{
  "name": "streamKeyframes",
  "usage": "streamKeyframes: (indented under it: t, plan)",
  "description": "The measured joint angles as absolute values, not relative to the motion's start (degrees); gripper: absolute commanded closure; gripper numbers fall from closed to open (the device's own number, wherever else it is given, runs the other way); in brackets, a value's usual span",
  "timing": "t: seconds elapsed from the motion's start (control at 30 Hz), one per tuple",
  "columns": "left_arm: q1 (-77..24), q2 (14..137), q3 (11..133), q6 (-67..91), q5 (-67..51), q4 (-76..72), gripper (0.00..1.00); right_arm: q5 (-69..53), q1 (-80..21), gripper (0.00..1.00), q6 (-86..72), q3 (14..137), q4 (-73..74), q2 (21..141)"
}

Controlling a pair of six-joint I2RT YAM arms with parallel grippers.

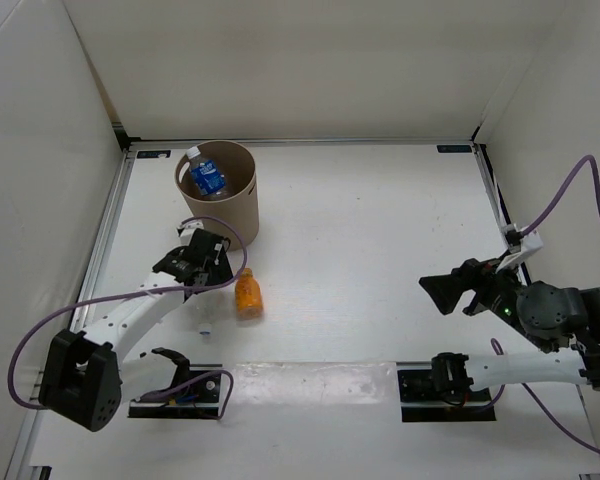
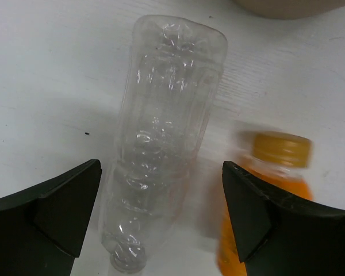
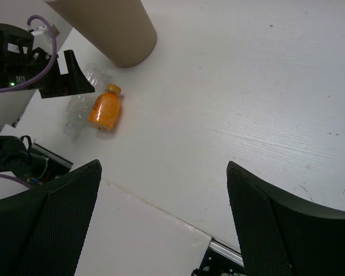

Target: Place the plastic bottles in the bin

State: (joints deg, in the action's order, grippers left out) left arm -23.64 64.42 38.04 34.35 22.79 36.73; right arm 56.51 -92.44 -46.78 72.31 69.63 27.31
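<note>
Overhead, you count one tan round bin holding one blue-labelled clear bottle, with one short orange bottle lying outside. Your left wrist view adds one slim clear bottle lying between the left gripper's parted fingers. The right gripper gapes, empty.

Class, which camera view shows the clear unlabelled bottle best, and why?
The left wrist view: the clear bottle lies large between the open jaws. The right wrist view shows it small and faint beside the orange bottle; the top view mostly hides it under the left arm.
</note>
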Motion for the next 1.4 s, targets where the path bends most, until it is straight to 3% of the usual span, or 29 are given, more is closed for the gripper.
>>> streamKeyframes:
  t: [0.23,0.37,0.53,0.73,0.87,1.07,1.4]
  plan:
    - [-20.8,69.1,38.3,34.6,21.3,35.0,0.06,54.4,-85.4,0.1,-46.5,72.3,73.1,27.2]
    - [-19.5,70.7,38.6,34.6,20.3,34.7,0.13,51.6,-79.4,0.1,-45.0,72.2,73.6,25.8]
    - [-19.2,72.2,39.7,34.2,19.0,34.2,0.44,47.4,-72.4,0.1,-42.3,71.4,73.5,21.8]
    - [-19.2,72.0,39.9,34.0,16.8,33.8,0.69,43.7,-64.6,0.1,-38.5,71.2,73.5,17.7]
    - [-19.9,68.3,38.9,34.9,14.7,34.0,0.73,43.1,-60.9,0.1,-36.3,69.4,73.2,15.9]
    - [-28.6,54.5,40.1,36.9,14.8,37.6,0.74,43.6,-60.1,0.1,-34.1,64.9,72.1,15.7]
    - [-41.7,48.9,62.8,32.4,24.6,42.8,0.74,46.1,-63.5,0.1,-34.1,62.1,71.5,15.4]
